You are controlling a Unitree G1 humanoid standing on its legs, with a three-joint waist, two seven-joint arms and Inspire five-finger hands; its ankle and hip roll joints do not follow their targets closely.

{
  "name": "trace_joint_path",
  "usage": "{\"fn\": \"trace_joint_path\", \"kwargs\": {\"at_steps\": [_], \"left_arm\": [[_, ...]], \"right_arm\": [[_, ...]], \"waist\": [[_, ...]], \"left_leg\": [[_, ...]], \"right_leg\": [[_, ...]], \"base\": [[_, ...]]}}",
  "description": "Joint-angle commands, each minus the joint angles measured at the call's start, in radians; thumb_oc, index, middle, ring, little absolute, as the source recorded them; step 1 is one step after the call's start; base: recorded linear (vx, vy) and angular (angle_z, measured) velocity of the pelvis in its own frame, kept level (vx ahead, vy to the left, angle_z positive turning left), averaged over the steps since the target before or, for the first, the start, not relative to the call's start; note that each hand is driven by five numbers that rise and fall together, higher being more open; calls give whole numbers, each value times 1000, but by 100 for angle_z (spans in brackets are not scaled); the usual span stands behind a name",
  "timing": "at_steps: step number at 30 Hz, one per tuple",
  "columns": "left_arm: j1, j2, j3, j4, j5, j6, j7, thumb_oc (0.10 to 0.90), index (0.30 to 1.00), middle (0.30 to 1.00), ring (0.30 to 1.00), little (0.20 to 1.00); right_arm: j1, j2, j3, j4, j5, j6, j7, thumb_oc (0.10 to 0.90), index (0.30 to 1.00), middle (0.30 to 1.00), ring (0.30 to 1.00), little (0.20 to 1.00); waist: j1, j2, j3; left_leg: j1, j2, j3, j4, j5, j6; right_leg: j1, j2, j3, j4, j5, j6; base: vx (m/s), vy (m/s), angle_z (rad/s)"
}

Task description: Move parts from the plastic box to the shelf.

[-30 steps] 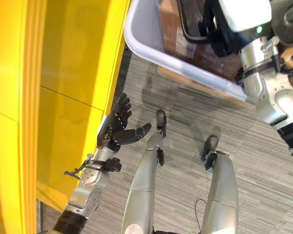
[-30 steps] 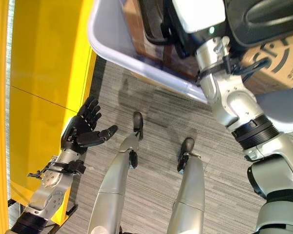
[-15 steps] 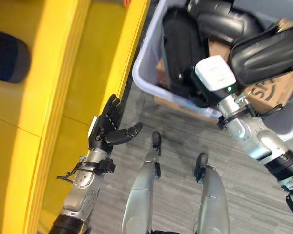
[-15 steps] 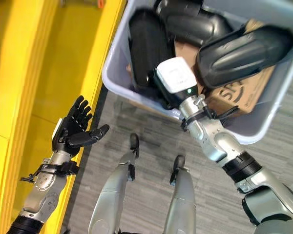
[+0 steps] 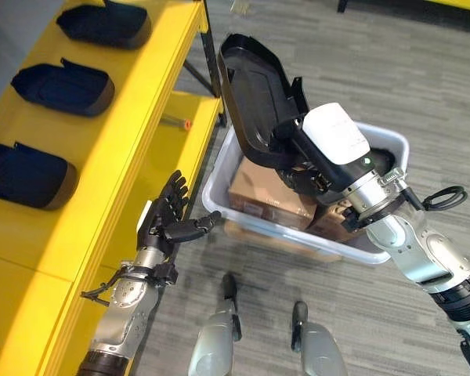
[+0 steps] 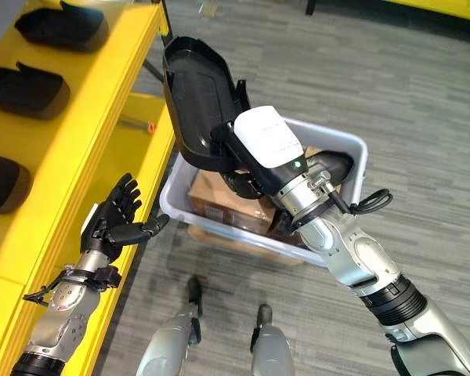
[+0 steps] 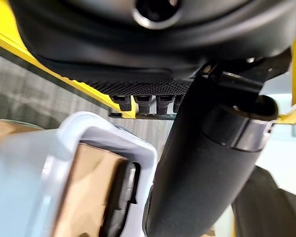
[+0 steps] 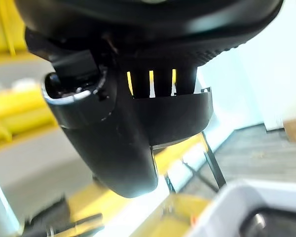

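My right hand point(image 5: 304, 174) is shut on a large black moulded part point(image 5: 251, 86) and holds it tilted in the air above the grey plastic box point(image 5: 217, 190), near the yellow shelf point(image 5: 133, 117). In the right wrist view the thumb point(image 8: 108, 138) lies across the part's rim point(image 8: 172, 113) with the fingers behind it. More dark parts and a brown carton point(image 5: 258, 196) lie in the box. My left hand point(image 5: 163, 223) hangs open beside the shelf's lower edge, left of the box, fingers straight and thumb out.
Three black parts point(image 5: 102, 23) point(image 5: 63, 86) point(image 5: 23, 176) lie in a row on the shelf's middle level. A lower yellow level point(image 5: 180, 125) sits between shelf and box. Grey carpet floor point(image 5: 392, 70) spreads beyond the box.
The camera has swung up to take in more of the shelf. My right hand has lifted the black part out of the box. The left hand has stayed open.
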State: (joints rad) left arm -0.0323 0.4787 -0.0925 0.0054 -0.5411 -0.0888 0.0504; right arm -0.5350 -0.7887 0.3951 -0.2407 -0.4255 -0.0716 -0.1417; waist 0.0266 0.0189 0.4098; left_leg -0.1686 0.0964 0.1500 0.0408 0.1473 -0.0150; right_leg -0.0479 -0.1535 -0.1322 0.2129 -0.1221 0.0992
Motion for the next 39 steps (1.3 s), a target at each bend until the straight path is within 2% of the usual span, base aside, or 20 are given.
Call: {"fn": "trace_joint_path", "kwargs": {"at_steps": [1, 11, 18, 22, 27, 29, 31, 36, 39], "left_arm": [[-9, -20, 7, -13, 48, -35, -41, 900, 1000, 1000, 1000, 1000], [23, -36, 4, -11, 58, -20, -68, 900, 1000, 1000, 1000, 1000], [21, -31, 6, -17, 64, -17, -96, 900, 1000, 1000, 1000, 1000], [23, -28, 6, -26, 59, -13, -115, 900, 1000, 1000, 1000, 1000], [21, -4, 2, -49, 70, -3, -163, 900, 1000, 1000, 1000, 1000], [24, 3, -2, -60, 67, 4, -188, 900, 1000, 1000, 1000, 1000], [-26, 6, -51, -66, 54, -9, -208, 900, 1000, 1000, 1000, 1000], [-38, -9, -43, -67, 39, -15, -132, 900, 1000, 1000, 1000, 1000], [4, -12, -7, -73, 53, -28, -122, 900, 1000, 1000, 1000, 1000]], "right_arm": [[4, 45, -71, -75, 61, -61, -52, 400, 300, 300, 300, 300], [120, 67, -96, -105, 67, -80, -35, 400, 300, 300, 300, 300], [147, 75, -104, -95, 62, -94, -66, 400, 300, 300, 300, 300], [177, 77, -114, -102, 47, -94, -68, 400, 300, 300, 300, 300], [231, 70, -139, -113, 26, -79, -123, 400, 300, 300, 300, 300], [244, 71, -143, -114, 30, -65, -138, 400, 300, 300, 300, 300], [265, 65, -157, -113, 3, -49, -162, 400, 300, 300, 300, 300], [241, 47, -153, -85, 1, -105, -122, 400, 300, 300, 300, 300], [194, 40, -144, -60, 1, -125, -76, 400, 300, 300, 300, 300]], "waist": [[-2, -9, -195], [-23, -23, -267], [-27, -28, -279], [-29, -26, -280], [-32, -33, -265], [-32, -31, -258], [-51, -16, -239], [-37, -3, -209], [-12, 10, -189]], "left_leg": [[99, 62, -14, 16, -136, -54], [240, 77, 29, -70, -139, -58], [270, 77, 40, -91, -144, -58], [275, 72, 22, -93, -148, -54], [262, 41, -28, -78, -166, -35], [252, 32, -52, -56, -178, -28], [187, 22, -160, -36, -156, -25], [138, 25, -245, 3, -122, -53], [106, 56, -272, 11, -71, -78]], "right_leg": [[10, -20, -43, -16, -2, -6], [124, -29, -50, -122, 47, 29], [145, -38, -51, -157, 71, 44], [152, -32, -38, -150, 61, 42], [158, -18, 10, -128, 38, 38], [151, -7, 28, -106, 24, 30], [121, 63, 115, -17, -44, -17], [100, 117, 84, 87, -107, -79], [83, 162, 62, 170, -149, -110]], "base": [[131, -13, 5], [37, 6, -5], [-33, -5, -7], [4, 6, 4], [7, 19, 26], [-23, -96, 50], [-247, -186, 80], [-118, -106, 106], [-68, -118, 38]]}}
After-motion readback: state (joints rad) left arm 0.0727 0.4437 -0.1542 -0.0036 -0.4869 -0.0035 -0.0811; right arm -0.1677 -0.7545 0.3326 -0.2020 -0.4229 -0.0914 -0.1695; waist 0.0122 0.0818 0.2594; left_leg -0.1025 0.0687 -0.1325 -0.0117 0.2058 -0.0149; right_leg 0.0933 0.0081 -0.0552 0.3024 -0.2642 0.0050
